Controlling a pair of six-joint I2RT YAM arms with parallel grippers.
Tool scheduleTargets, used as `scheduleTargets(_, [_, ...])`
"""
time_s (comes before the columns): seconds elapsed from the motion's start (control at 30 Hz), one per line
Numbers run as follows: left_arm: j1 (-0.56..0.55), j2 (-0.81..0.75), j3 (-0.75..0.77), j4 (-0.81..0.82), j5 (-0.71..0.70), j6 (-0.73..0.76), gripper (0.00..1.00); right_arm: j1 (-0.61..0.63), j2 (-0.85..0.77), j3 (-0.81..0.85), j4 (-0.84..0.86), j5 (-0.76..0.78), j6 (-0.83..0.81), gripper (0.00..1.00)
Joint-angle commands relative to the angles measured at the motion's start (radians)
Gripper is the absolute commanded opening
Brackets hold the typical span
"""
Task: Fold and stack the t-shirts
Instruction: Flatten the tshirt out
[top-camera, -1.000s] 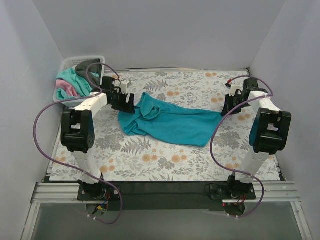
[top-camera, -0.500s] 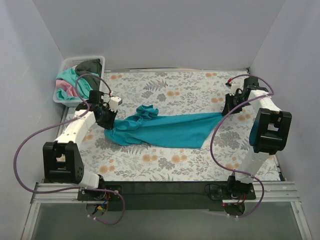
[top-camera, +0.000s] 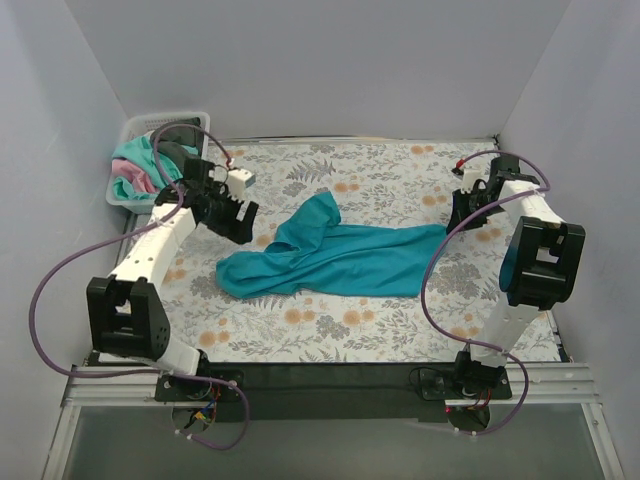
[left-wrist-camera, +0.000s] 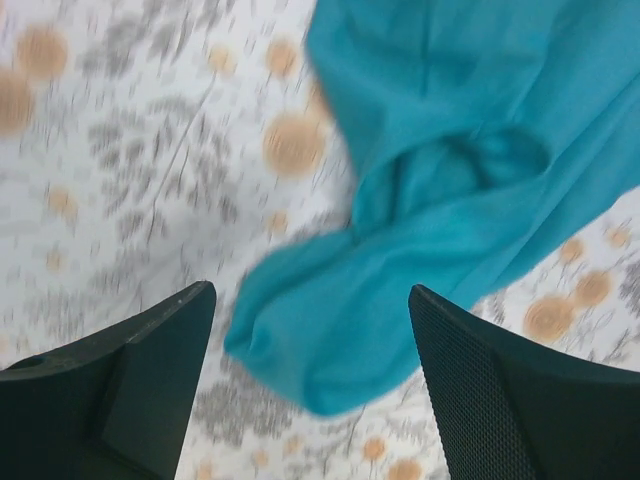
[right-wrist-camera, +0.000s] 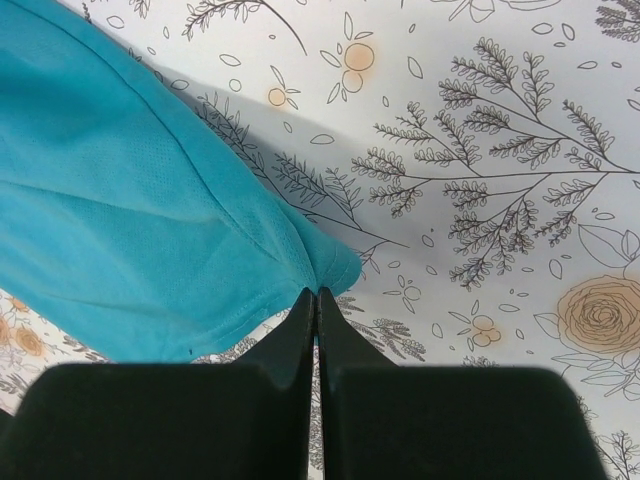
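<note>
The deep teal-blue t-shirt (top-camera: 340, 255) lies crumpled and stretched across the middle of the floral table cover, with a flap pointing toward the back. My left gripper (top-camera: 240, 213) is open and empty above the cover, just left of the shirt. In the left wrist view the shirt's bunched left end (left-wrist-camera: 330, 340) lies below the spread fingers (left-wrist-camera: 480, 370), clear of them. My right gripper (top-camera: 460, 215) is shut on the shirt's right corner. The right wrist view shows the fingertips (right-wrist-camera: 300, 320) pinching the hem (right-wrist-camera: 325, 265).
A white basket (top-camera: 192, 117) stands at the back left corner, holding mint-green (top-camera: 130, 155), pink (top-camera: 128, 183) and dark grey (top-camera: 172, 135) shirts. Grey walls close in the table on the left, back and right. Purple cables loop off both arms.
My left gripper has let go of the shirt's left end, opened, and moved up and toward the back. The shirt's left end has dropped onto the cover. The right gripper has not moved.
</note>
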Motion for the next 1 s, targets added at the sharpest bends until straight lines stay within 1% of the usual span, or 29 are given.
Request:
scheduleTargets(0.0, [-0.097,0.109,0.089,0.142,0.050,-0.117,0.73,-0.003,-0.024,0.000,-0.033,-0.019,-0.022,0.01])
scheduleTargets(0.07, [-0.121,0.208,0.155,0.167,0.065,-0.173,0.75,-0.003,-0.027,0.002,-0.035,-0.017,-0.020,0.01])
scheduleTargets(0.1, [-0.150,0.239,0.207,0.184,0.061,-0.195,0.76,-0.003,-0.025,0.002,-0.035,-0.019,-0.020,0.01])
scheduleTargets(0.13, [-0.163,0.262,0.224,0.202,0.061,-0.214,0.77,-0.003,-0.028,-0.001,-0.035,-0.020,-0.020,0.01])
scheduleTargets(0.17, [-0.175,0.285,0.244,0.220,0.062,-0.238,0.92,-0.003,-0.027,-0.001,-0.035,-0.022,-0.019,0.01])
scheduleTargets(0.2, [-0.210,0.337,0.283,0.245,0.035,-0.244,0.93,-0.003,-0.025,0.002,-0.037,-0.025,-0.016,0.01])
scheduleTargets(0.27, [-0.252,0.385,0.325,0.256,0.021,-0.247,0.92,-0.003,-0.021,0.003,-0.040,-0.026,-0.016,0.01])
scheduleTargets(0.37, [-0.281,0.457,0.370,0.270,-0.022,-0.260,0.89,-0.003,-0.021,0.003,-0.043,-0.025,-0.017,0.01])
scheduleTargets(0.47, [-0.284,0.521,0.400,0.270,-0.033,-0.277,0.84,-0.003,-0.021,0.006,-0.044,-0.023,-0.020,0.01])
scheduleTargets(0.5, [-0.283,0.535,0.408,0.267,-0.020,-0.278,0.75,-0.003,-0.021,0.006,-0.044,-0.023,-0.022,0.01])
scheduleTargets(0.53, [-0.284,0.547,0.417,0.265,-0.002,-0.280,0.68,-0.003,-0.018,0.008,-0.046,-0.022,-0.025,0.01])
scheduleTargets(0.6, [-0.283,0.558,0.434,0.254,0.029,-0.287,0.46,-0.005,-0.016,0.011,-0.046,-0.013,-0.028,0.01])
scheduleTargets(0.63, [-0.284,0.560,0.445,0.245,0.030,-0.287,0.24,-0.006,-0.016,0.012,-0.047,-0.011,-0.031,0.01])
scheduleTargets(0.67, [-0.280,0.558,0.474,0.230,0.011,-0.284,0.15,-0.005,-0.015,0.018,-0.049,-0.003,-0.033,0.01])
scheduleTargets(0.73, [-0.269,0.549,0.501,0.221,-0.008,-0.261,0.00,-0.011,-0.021,0.023,-0.050,-0.002,-0.037,0.01])
scheduleTargets(0.83, [-0.217,0.558,0.607,0.172,-0.011,-0.240,0.00,-0.014,-0.024,0.041,-0.050,0.004,-0.040,0.01])
scheduleTargets(0.87, [-0.185,0.581,0.679,0.138,-0.007,-0.228,0.00,-0.014,-0.024,0.048,-0.050,0.007,-0.043,0.01])
scheduleTargets(0.97, [-0.139,0.618,0.759,0.112,-0.023,-0.191,0.00,-0.014,-0.012,0.069,-0.052,-0.002,-0.040,0.01])
